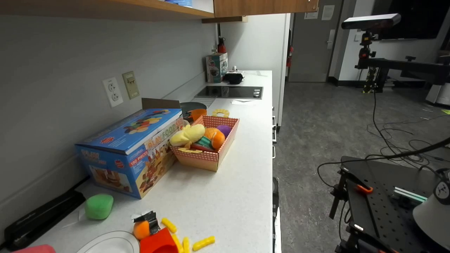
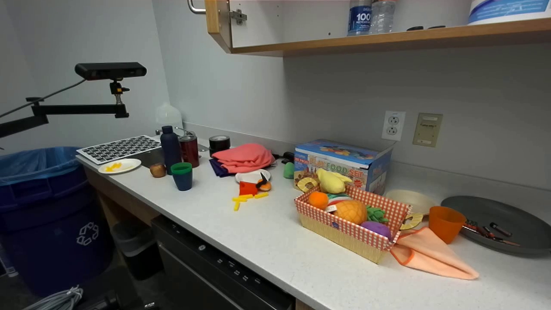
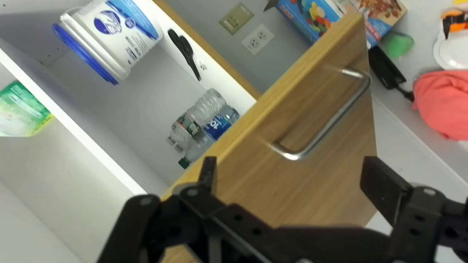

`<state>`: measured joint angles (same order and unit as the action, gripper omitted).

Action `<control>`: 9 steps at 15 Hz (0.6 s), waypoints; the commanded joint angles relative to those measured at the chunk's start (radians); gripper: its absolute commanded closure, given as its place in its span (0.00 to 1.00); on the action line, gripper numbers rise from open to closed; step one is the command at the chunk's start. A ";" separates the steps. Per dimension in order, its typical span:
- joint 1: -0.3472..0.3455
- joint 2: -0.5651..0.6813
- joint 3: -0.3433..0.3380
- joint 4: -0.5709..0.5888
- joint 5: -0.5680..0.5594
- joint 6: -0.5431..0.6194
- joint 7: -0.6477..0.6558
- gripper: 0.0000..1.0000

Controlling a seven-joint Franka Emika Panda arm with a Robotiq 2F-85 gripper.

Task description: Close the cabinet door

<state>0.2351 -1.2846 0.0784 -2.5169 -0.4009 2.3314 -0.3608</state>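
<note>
The lower edge of the wrist view cuts off the back of my gripper [image 3: 290, 179], and I cover part of the wooden cabinet door [image 3: 325, 175] myself. That door hides some of the play food box [image 3: 332, 9] from me; the green package [image 3: 22, 109] runs out past the left edge, and the white tub [image 3: 113, 29] bears print too small to read. In an exterior view, the right edge slices through my white base [image 1: 434, 218]. In an exterior view, the top edge crops the plastic water bottles [image 2: 383, 17], and the right edge clips the dark round plate [image 2: 490, 211].
</note>
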 commanded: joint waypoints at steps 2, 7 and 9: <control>0.067 0.024 -0.005 0.031 0.090 0.094 0.005 0.00; 0.079 0.049 -0.010 0.023 0.135 0.208 0.009 0.00; 0.059 0.064 -0.013 0.012 0.132 0.243 0.013 0.00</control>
<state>0.3059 -1.2543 0.0734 -2.5086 -0.2853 2.5212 -0.3570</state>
